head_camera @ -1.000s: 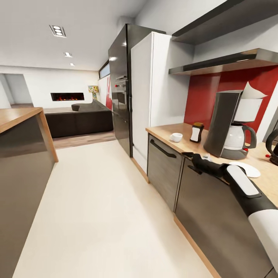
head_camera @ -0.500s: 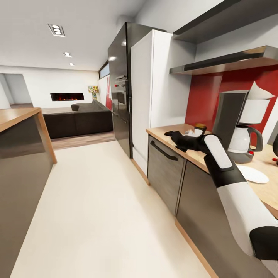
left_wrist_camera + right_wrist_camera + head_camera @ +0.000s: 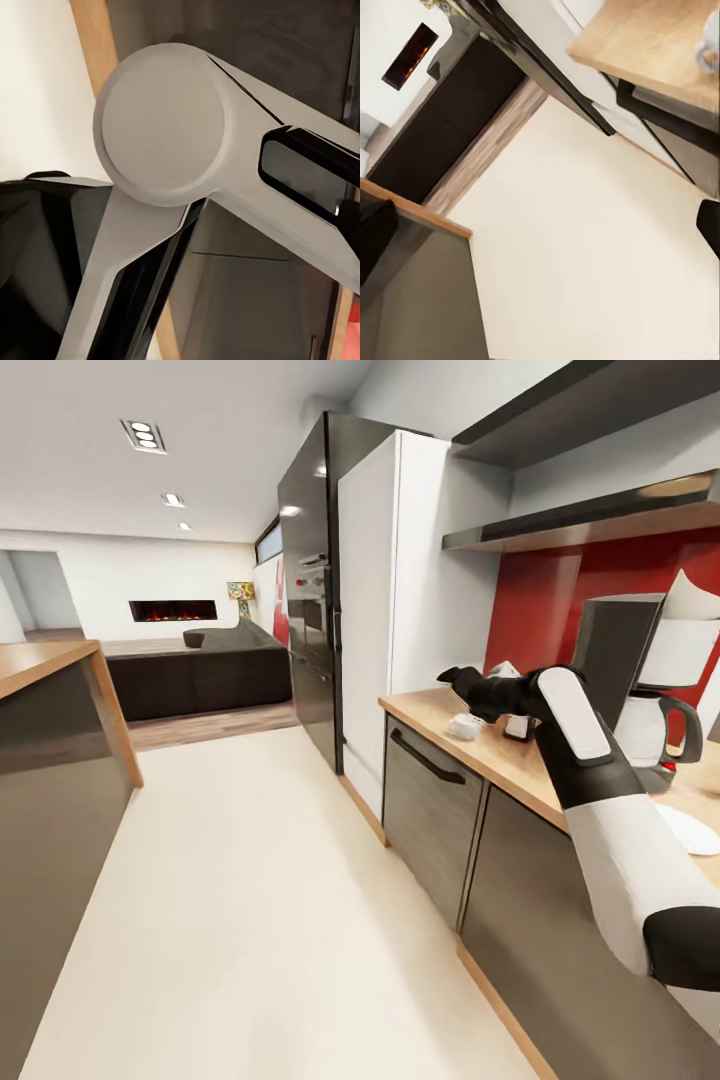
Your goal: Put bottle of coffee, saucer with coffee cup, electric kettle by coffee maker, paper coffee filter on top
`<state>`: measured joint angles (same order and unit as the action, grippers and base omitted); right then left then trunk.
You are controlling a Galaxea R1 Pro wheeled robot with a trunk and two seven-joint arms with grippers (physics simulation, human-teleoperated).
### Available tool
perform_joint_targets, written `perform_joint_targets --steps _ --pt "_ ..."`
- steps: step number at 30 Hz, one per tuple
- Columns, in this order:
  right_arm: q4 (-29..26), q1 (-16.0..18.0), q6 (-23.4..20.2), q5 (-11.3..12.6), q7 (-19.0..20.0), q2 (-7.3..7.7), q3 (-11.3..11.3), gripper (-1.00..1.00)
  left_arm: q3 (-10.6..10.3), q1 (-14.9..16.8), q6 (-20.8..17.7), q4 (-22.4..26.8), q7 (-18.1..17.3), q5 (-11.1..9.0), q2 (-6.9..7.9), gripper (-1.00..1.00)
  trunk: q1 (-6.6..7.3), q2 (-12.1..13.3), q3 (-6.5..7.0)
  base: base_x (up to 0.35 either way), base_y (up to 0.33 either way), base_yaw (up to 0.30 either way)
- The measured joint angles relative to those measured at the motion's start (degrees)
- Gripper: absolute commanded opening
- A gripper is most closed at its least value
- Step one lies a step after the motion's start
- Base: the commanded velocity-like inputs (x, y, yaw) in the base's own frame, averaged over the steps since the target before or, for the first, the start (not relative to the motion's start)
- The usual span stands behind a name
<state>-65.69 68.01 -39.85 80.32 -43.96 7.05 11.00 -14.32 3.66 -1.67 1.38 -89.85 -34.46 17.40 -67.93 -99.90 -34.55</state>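
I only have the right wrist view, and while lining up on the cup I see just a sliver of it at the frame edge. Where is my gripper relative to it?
Observer: In the head view, the right gripper hovers over the countertop, just above the coffee cup.
Operator: Where's the saucer?
Observer: The saucer lies beside the coffee maker, on the side away from the cup.
Operator: Filter done?
Observer: A paper coffee filter already sits on top of the coffee maker.
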Motion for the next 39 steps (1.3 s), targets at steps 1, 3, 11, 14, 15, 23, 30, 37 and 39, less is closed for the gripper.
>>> perform_joint_targets --steps 1,3,11,14,15,23,30,37,39 --pt "0.07 0.62 -0.03 -0.02 -1.23 -0.05 0.03 1.00 0.02 0.00 0.00 0.00 0.00 0.00 0.01 1.00 0.00 0.00 0.00 0.179 0.000 0.000" --pt "0.22 1.86 -0.07 -0.06 -3.57 -0.38 0.06 1.00 0.06 0.00 0.00 0.00 0.00 0.00 0.03 1.00 -0.01 0.00 0.00 0.129 0.000 0.000" --pt "5.43 9.41 -1.50 -0.11 -16.47 -4.99 0.18 1.00 0.11 0.00 0.00 0.07 0.00 0.00 0.11 1.00 -0.01 0.00 0.00 0.119 0.000 0.000" --pt "8.01 11.54 -3.14 -0.08 -19.88 -7.27 0.44 1.00 0.11 0.01 0.00 0.07 0.00 0.00 0.13 1.00 0.00 0.00 0.00 0.258 0.000 0.000" --pt "8.56 11.91 -3.49 -0.10 -20.52 -7.66 0.57 1.00 0.12 0.01 0.00 0.07 0.00 0.00 0.13 1.00 0.00 0.00 0.00 0.229 0.000 0.000" --pt "16.63 14.70 -4.73 -0.42 -24.56 -9.02 1.61 1.00 0.12 0.01 0.00 0.08 0.00 0.01 0.16 1.00 -0.01 0.00 0.00 0.139 0.000 0.000" --pt "18.43 14.97 -4.69 -4.09 -27.39 -9.17 1.64 1.00 0.12 0.01 0.00 0.08 0.00 0.03 0.16 1.00 -0.02 0.00 0.00 0.135 0.000 0.000" --pt "23.86 14.99 -4.55 -6.08 -30.79 -8.86 1.54 1.00 0.12 0.01 0.00 0.09 0.00 0.04 0.16 1.00 -0.03 0.00 0.00 0.089 0.000 0.000" --pt "24.24 14.99 -4.54 -6.29 -31.33 -8.77 1.55 1.00 0.12 0.01 0.00 0.08 0.00 0.04 0.16 1.00 -0.02 0.00 0.00 0.060 0.000 0.000"
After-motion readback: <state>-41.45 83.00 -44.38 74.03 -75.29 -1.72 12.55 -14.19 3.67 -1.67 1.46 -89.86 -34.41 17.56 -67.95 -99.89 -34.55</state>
